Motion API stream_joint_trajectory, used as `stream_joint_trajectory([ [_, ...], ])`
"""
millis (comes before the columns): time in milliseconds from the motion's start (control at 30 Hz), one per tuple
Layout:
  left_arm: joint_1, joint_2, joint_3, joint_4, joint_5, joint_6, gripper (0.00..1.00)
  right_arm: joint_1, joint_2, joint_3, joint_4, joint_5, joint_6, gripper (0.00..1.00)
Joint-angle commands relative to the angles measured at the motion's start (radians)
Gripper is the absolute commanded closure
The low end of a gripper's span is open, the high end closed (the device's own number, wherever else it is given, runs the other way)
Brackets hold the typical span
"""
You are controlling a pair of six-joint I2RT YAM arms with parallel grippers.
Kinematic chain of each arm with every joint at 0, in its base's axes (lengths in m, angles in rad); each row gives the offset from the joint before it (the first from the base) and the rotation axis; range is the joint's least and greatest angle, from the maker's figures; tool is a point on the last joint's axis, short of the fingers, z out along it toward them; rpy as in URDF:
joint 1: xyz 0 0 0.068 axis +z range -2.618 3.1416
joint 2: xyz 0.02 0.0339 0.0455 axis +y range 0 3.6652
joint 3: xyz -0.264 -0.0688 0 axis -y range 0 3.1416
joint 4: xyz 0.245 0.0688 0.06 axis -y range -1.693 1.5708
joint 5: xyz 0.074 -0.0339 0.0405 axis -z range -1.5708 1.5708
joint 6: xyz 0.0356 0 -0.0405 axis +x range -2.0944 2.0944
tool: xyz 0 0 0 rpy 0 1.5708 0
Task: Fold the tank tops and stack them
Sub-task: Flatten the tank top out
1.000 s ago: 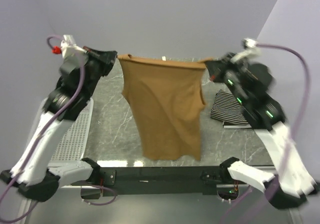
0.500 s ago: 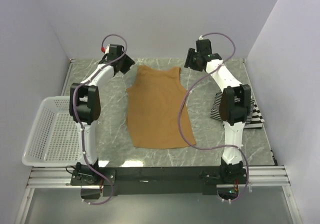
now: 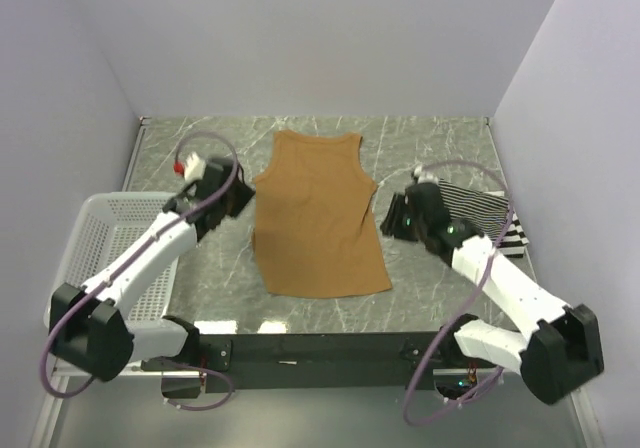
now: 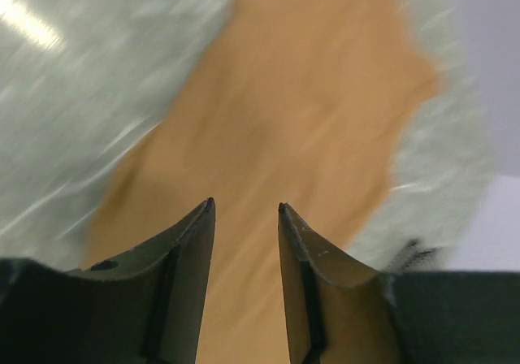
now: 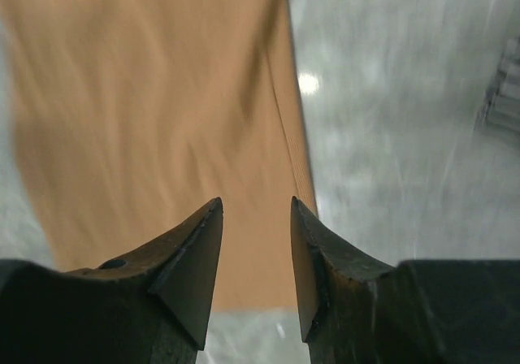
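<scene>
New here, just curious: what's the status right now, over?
Left fingers open, right fingers open, both empty. Tan tank top flat, unfolded. Striped top folded at right, nothing blocking.

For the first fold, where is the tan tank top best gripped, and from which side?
Probably its left long edge, approached from the left: the tan tank top lies flat, neck far, and the open left gripper hangs near that edge.

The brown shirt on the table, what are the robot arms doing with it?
The brown tank top lies spread flat on the table, not yet folded. The left gripper and right gripper hover open at its sides, holding nothing. A striped top lies off to the right.
</scene>
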Motion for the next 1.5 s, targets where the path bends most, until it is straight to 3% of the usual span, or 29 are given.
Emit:
stream_joint_trajectory([
  [0, -0.089, -0.072, -0.156, -0.171, -0.134, -0.171, 0.58, 0.081, -0.114, -0.159, -0.011, 0.079, 0.099, 0.54],
  [167, -0.159, -0.116, -0.308, -0.176, -0.13, -0.222, 0.61, 0.101, -0.172, -0.291, -0.015, 0.04, 0.151, 0.56],
  [367, -0.167, -0.065, -0.365, -0.04, -0.05, -0.121, 0.56, 0.121, -0.163, -0.383, 0.053, -0.003, 0.185, 0.57],
  [600, -0.167, -0.012, -0.371, -0.018, -0.053, -0.087, 0.53, 0.164, -0.106, -0.409, 0.091, 0.001, 0.208, 0.58],
  [633, -0.167, 0.004, -0.367, -0.02, -0.066, -0.084, 0.53, 0.167, -0.097, -0.411, 0.091, 0.004, 0.208, 0.6],
  [767, -0.166, 0.07, -0.316, -0.034, -0.103, -0.071, 0.53, 0.17, -0.098, -0.408, 0.087, 0.018, 0.211, 0.9],
  [833, -0.166, 0.114, -0.293, -0.037, -0.111, -0.058, 0.53, 0.17, -0.115, -0.371, 0.045, 0.042, 0.203, 1.0],
  [1100, -0.164, 0.206, -0.204, 0.025, -0.105, 0.024, 0.59, 0.156, -0.177, -0.04, -0.128, 0.128, 0.147, 1.0],
  [1200, -0.158, 0.24, -0.157, 0.014, -0.108, 0.042, 0.69, 0.129, -0.129, 0.084, -0.154, 0.132, 0.11, 1.0],
  [1233, -0.156, 0.249, -0.131, 0.011, -0.11, 0.047, 0.81, 0.106, -0.114, 0.115, -0.157, 0.125, 0.091, 1.0],
  [1333, -0.14, 0.281, -0.085, 0.008, -0.099, 0.062, 0.99, 0.052, -0.048, 0.221, -0.154, 0.08, 0.061, 1.0],
  [1467, -0.098, 0.326, -0.017, 0.035, -0.028, 0.122, 1.0, 0.017, 0.072, 0.373, -0.165, 0.049, 0.027, 1.0],
])
